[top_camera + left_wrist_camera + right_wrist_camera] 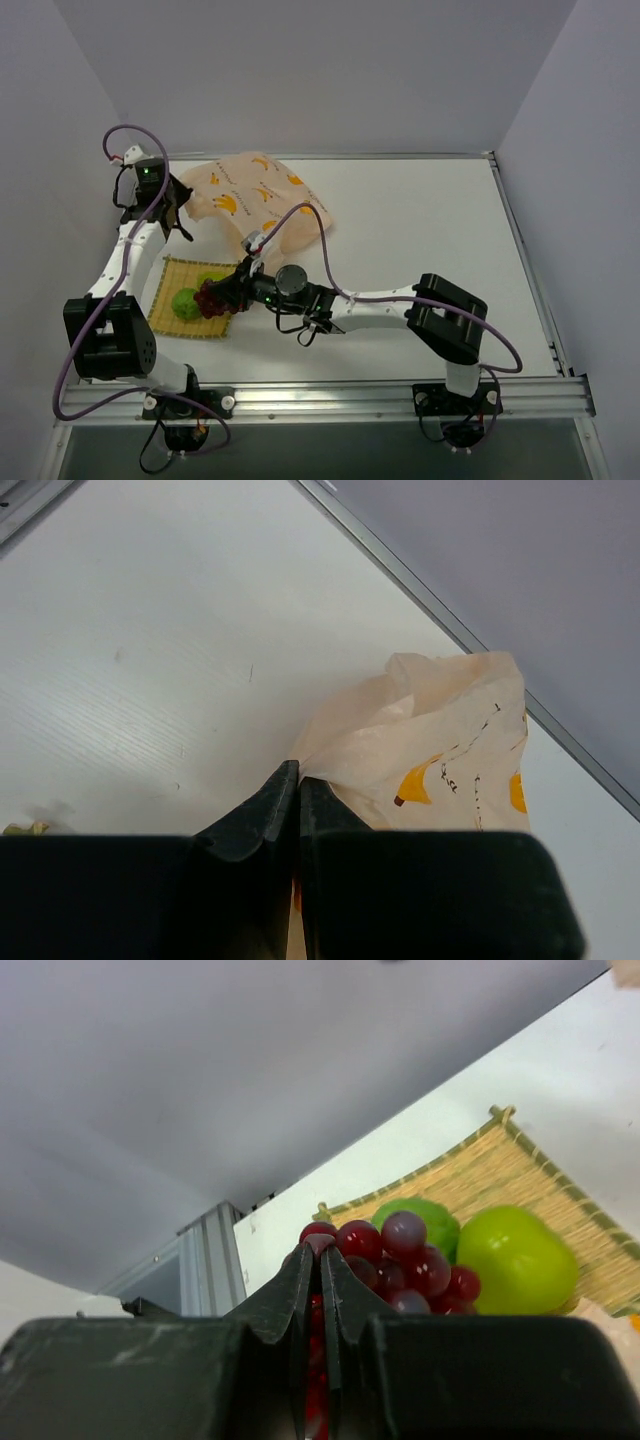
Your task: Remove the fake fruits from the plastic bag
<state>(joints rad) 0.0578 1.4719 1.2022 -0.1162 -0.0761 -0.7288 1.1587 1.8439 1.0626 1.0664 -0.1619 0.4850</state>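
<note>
Two end effectors, both clenched. Left end effector [298, 770] at the far left of the bench [420, 220], pinched on a gathered corner of the plastic bag [260, 195]. Rest of the peach, banana-printed bag crumpled on the bench toward the back, apart from the mat. Right end effector [320, 1250] stretched across to the yellow woven mat [170, 275] at the near left, closed on the bunch of dark red grapes [400, 1260] at the mat's right edge. Already out of the bag and on the mat: bumpy green fruit [186, 303] and yellow-green pear-like fruit [515, 1260], side by side, just beside the grapes. Unclear whether the grapes rest on the mat or hang above it.
</note>
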